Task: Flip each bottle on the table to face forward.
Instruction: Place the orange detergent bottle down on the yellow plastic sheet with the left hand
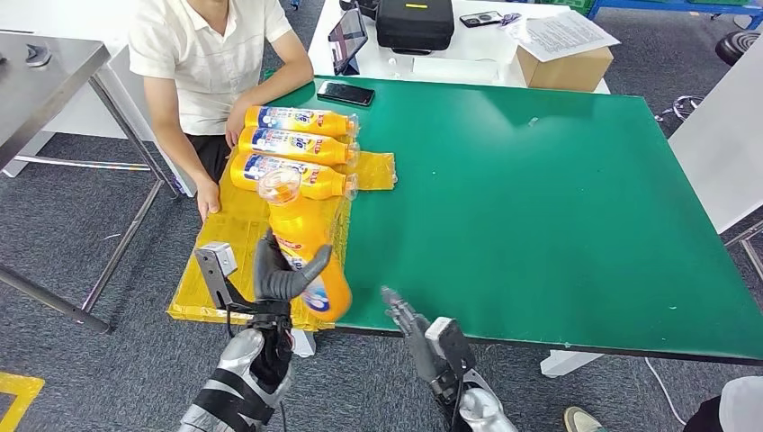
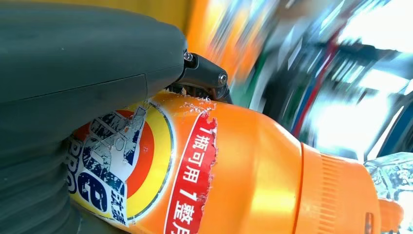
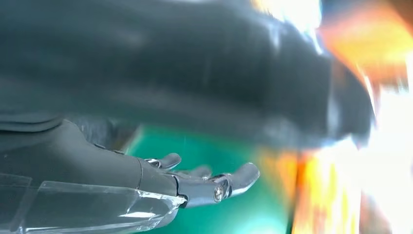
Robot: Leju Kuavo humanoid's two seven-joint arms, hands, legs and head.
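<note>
Green surface (image 1: 558, 198) on grey carpet, with a yellow mat (image 1: 229, 225) laid along its left edge.

Near edge, left: left robot hand (image 1: 281, 270) grips an orange bottle (image 1: 306, 247) lifted over the near right corner of the mat. Bottle is tilted, its clear cap pointing away from the robot, base nearest. In the left wrist view the thumb and fingers wrap the labelled body of the bottle (image 2: 234, 165); label is scuffed and torn at one edge.

Near edge, just right of the held bottle: right robot hand (image 1: 409, 324) holds nothing. In the right wrist view its fingers (image 3: 214, 183) are spread apart above the green surface; rest of that view is motion-blurred.

Further along the mat: three orange bottles (image 1: 297, 148) lie on their sides in a row, touching one another, caps toward the middle of the surface, printed labels up.

Left edge, far part: a person (image 1: 211, 63) in a white shirt sits with one hand (image 1: 209, 200) on the mat just beside the nearest lying bottle.

Far edge: a black phone (image 1: 345, 93) lies flat.
</note>
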